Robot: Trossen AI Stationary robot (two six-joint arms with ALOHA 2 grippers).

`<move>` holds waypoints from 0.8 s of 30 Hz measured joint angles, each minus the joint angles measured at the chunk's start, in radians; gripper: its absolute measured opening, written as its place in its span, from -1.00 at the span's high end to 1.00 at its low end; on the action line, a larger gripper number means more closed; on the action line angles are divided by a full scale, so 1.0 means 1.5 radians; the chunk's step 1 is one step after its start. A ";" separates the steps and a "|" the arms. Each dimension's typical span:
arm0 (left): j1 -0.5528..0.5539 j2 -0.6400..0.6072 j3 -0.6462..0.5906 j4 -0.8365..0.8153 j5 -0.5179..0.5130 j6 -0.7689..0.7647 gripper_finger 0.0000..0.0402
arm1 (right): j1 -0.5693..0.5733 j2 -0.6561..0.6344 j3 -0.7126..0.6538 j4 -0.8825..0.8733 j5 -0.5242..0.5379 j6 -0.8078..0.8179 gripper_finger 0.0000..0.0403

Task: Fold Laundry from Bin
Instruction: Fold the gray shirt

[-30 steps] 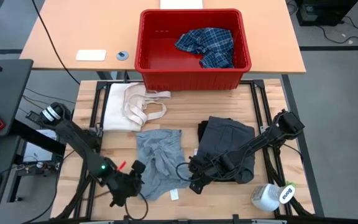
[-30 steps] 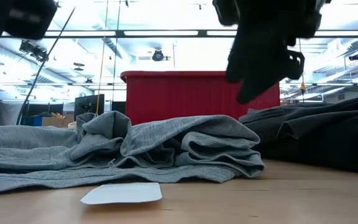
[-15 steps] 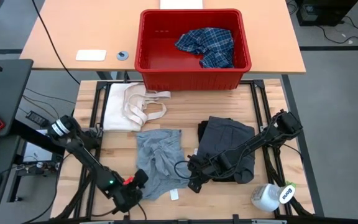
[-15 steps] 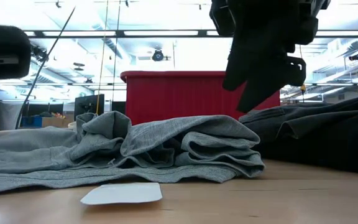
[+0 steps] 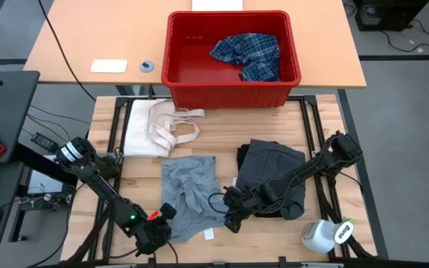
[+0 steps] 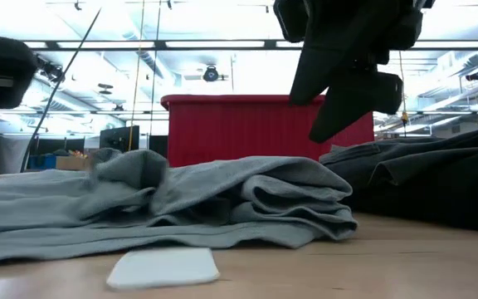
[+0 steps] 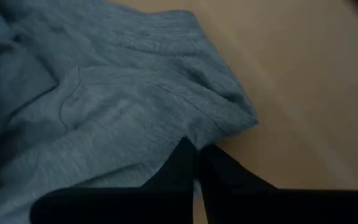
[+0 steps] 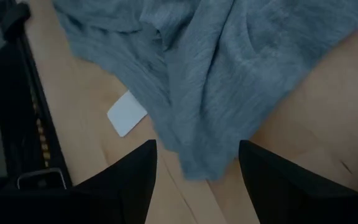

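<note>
The light grey garment point(image 5: 191, 195) lies crumpled on the wooden table near its front edge. My left gripper point(image 5: 162, 222) is down at the garment's near left part, shut on its edge point(image 7: 196, 154). My right gripper point(image 5: 229, 217) hangs open just above the garment's near right corner point(image 8: 197, 163), which shows between its fingers, untouched. In the low view that gripper point(image 6: 338, 91) is clear above the cloth. The dark grey garment point(image 5: 274, 177) lies folded to the right. The plaid shirt point(image 5: 248, 53) rests in the red bin point(image 5: 233, 95). My left gripper pinches the light grey garment's hem point(image 7: 188, 132) near a corner, between its two shut fingertips. The fingers slant down from the table's near left side. How many layers are caught I cannot tell. The garment lies on the table, loosely rumpled.
A small white card point(image 5: 208, 233) lies on the table just before the garment. A cream-white cloth with strap loops point(image 5: 155, 126) lies at the far left. A white bottle point(image 5: 325, 234) stands at the near right corner. Bare wood shows between the garments.
My left gripper has come down and toward the table's near edge, onto the grey garment's near left part. The garment's left folds have shifted and sunk lower, while its right folds stay where they were. My right gripper has kept its place above the cloth.
</note>
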 joint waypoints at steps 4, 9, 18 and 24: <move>0.000 -0.042 0.000 -0.001 0.036 -0.075 0.95 | 0.002 0.000 0.000 0.035 -0.034 -0.093 -0.16; 0.003 -0.110 0.000 -0.005 0.035 -0.170 0.97 | 0.028 0.000 0.000 0.043 -0.039 -0.268 -0.16; 0.001 -0.149 0.000 -0.010 0.001 -0.345 0.97 | -0.004 0.000 -0.027 0.033 -0.018 0.003 -0.17; 0.003 -0.149 0.000 -0.001 -0.006 -0.367 0.97 | -0.026 0.001 -0.062 0.010 -0.015 0.103 -0.14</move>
